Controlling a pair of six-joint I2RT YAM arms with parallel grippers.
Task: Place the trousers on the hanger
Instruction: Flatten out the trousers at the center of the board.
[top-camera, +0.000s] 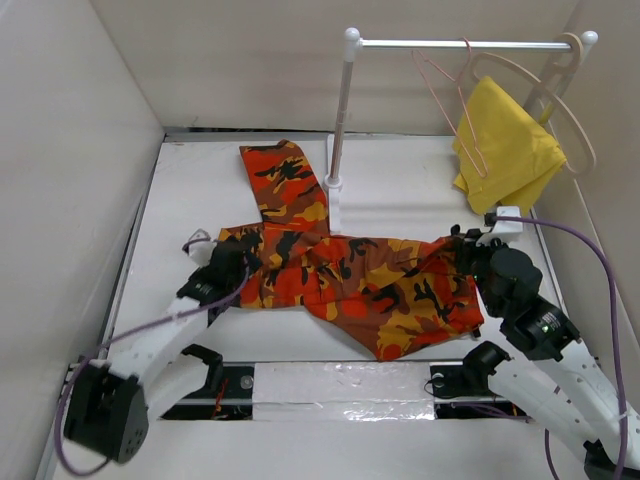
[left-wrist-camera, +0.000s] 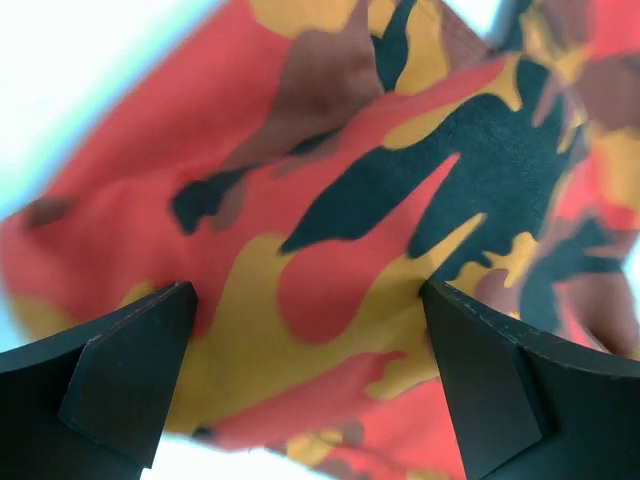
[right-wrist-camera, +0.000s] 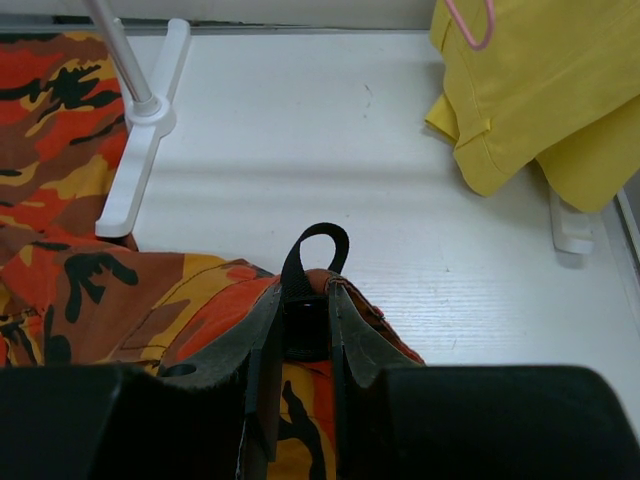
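While left pincer (left-wrist-camera: 308, 300) gapes over trousers (top-camera: 360, 285), right pincer (right-wrist-camera: 305, 298) pinches them.

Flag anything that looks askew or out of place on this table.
The camouflage-print fabric trousers lie rumpled on the white table, one leg angled off beside the white rack's foot. The plain yellow cloth hangs bunched and lopsided below the metal rail. Nothing looks damaged.

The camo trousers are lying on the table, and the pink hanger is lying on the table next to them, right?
Not quite. The camouflage trousers do lie on the table, but the pink wire hanger isn't lying beside them: it hangs from the rail at the back, as the top external view shows.
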